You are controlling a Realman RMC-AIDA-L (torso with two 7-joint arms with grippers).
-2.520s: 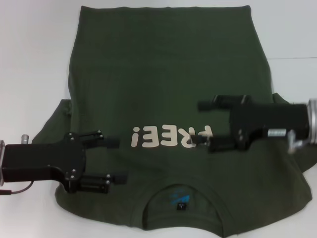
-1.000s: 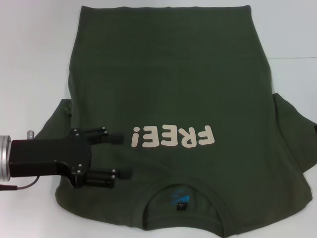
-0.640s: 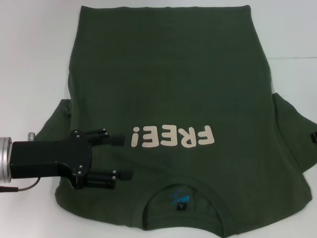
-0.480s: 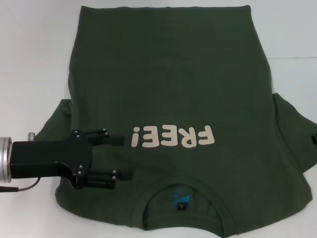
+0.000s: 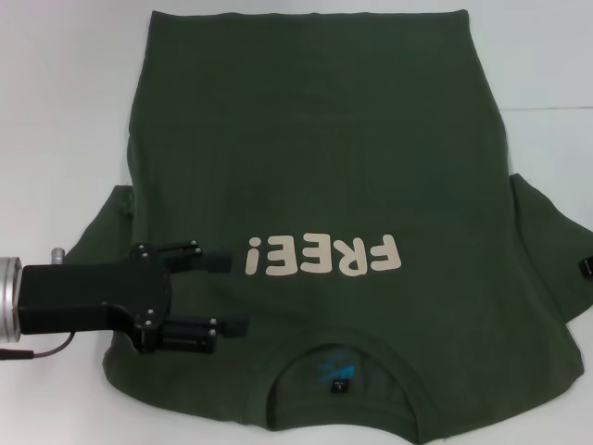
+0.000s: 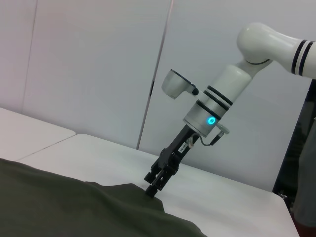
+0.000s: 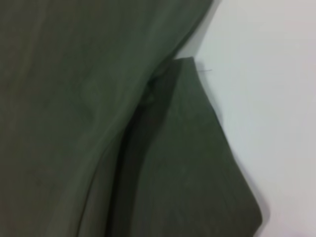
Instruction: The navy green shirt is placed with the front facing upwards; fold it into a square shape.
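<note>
The navy green shirt (image 5: 315, 158) lies flat, front up, on the white table (image 5: 65, 102), with its collar nearest me. Cream letters (image 5: 324, 256) cross the chest, and a blue neck label (image 5: 334, 373) shows inside the collar. My left gripper (image 5: 232, 295) hovers open over the shirt's left shoulder area, beside the letters, with nothing between its fingers. Only a sliver of my right gripper (image 5: 586, 267) shows at the frame's right edge. In the left wrist view the right gripper (image 6: 152, 189) points down onto the right sleeve's edge. The right wrist view shows that sleeve (image 7: 197, 163) up close.
White table surface (image 7: 266, 74) surrounds the shirt on the left, right and far sides. A table seam (image 5: 547, 108) runs off to the right. White wall panels (image 6: 98, 74) stand behind the table.
My right gripper has left the chest letters and moved right to the sleeve edge, nearly out of the head view. The left gripper has shifted only slightly and stays open.
</note>
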